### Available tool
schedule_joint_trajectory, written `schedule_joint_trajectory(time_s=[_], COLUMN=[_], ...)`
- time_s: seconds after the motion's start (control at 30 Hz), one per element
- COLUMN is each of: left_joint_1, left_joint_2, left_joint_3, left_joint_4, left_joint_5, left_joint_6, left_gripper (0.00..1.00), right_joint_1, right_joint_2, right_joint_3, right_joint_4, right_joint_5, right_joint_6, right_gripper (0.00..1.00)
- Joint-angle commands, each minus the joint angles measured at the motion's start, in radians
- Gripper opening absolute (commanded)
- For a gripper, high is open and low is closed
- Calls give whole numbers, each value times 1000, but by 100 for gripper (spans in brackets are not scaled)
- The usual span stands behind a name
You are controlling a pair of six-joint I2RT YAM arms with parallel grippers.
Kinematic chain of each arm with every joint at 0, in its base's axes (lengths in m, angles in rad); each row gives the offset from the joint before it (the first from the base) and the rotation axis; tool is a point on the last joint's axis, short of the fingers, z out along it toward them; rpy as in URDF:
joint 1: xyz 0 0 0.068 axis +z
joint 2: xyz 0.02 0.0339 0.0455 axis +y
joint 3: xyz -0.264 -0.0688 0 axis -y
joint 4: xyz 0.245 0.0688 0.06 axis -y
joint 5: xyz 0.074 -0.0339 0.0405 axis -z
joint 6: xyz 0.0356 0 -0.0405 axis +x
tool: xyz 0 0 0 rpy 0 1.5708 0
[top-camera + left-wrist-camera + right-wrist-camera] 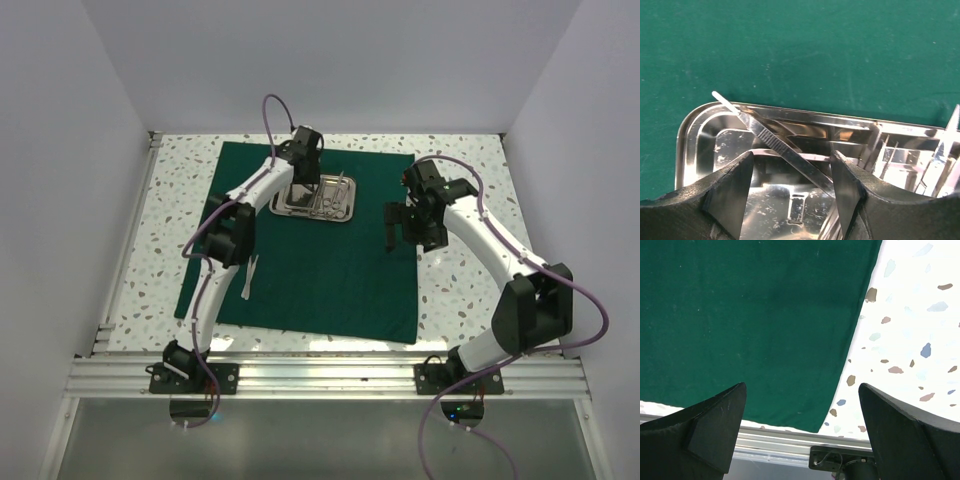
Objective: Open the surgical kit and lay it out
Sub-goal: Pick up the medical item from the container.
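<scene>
On the worktop the green cloth lies spread, the steel tray on its far half. Laying out is in hand: the left gripper, jaws parted, straddles a flat instrument in the tray; next it should pinch and lift. The right gripper hangs released.

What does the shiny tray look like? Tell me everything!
The small rectangular shiny steel tray has rounded corners, a raised rim and a mirror-like, slightly scratched floor. It lies flat on the dark green cloth, toward the cloth's far side. Several thin silver instruments lie bunched at one end. One long flat silver tool slants across the tray, its tip poking over a corner of the rim. The left gripper hovers open over the tray, with that tool between its fingers.
</scene>
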Motion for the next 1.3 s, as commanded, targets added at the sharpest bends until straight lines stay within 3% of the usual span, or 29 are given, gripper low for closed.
schedule_joint_trajectory(time_s=[0.0, 0.2, 0.4, 0.53, 0.7, 0.77, 0.8, 1.0, 1.27], left_joint_1=[2, 9, 12, 16, 22, 27, 29, 33, 70], left_joint_2=[-5, 37, 90, 106, 106, 100, 93, 21, -188], left_joint_3=[14, 39, 51, 54, 50, 44, 41, 15, -1], left_joint_4=[10, 4, 6, 4, 4, 4, 4, 27, -14], left_joint_5=[-62, -61, -42, -30, -28, -27, -27, -27, 27], left_joint_6=[-19, -32, -34, -34, -25, -22, -22, 17, 20], left_gripper=[66, 65, 54, 37, 24, 12, 0, 0, 0], right_joint_1=[-6, -4, -4, -4, -6, -4, -4, -4, -4], right_joint_2=[4, 5, 16, 25, 40, 45, 48, 50, 96], right_joint_3=[33, 34, 48, 60, 74, 79, 82, 76, 141], right_joint_4=[-14, -14, -30, -36, -37, -36, -36, -14, 0], right_joint_5=[9, 1, 1, -7, -7, -7, -7, -37, -30], right_joint_6=[-19, -22, -30, -32, -28, -25, -24, -7, -21], right_gripper=[98, 98, 98, 98, 99, 98, 98, 98, 98])
